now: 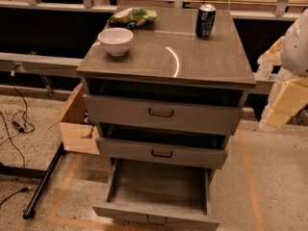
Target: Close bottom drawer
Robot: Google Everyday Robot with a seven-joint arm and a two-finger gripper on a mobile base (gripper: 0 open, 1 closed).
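The bottom drawer (155,218) is the lowest grey wood-grain front of the cabinet (168,57). It is pulled far out, its inside is bare, and its small dark bar handle sits at the frame's bottom edge. The two drawers above it, the top drawer (161,112) and the middle drawer (161,153), stand slightly open. My gripper (279,110) hangs at the right edge of the view, beside the cabinet's right side at about top-drawer height. It is apart from every drawer and holds nothing that I can see.
On the cabinet top stand a white bowl (115,41), a blue can (205,20) and a green snack bag (133,17). An open cardboard box (77,126) sits on the floor to the left. A black stand leg (44,181) and cables (14,124) lie farther left.
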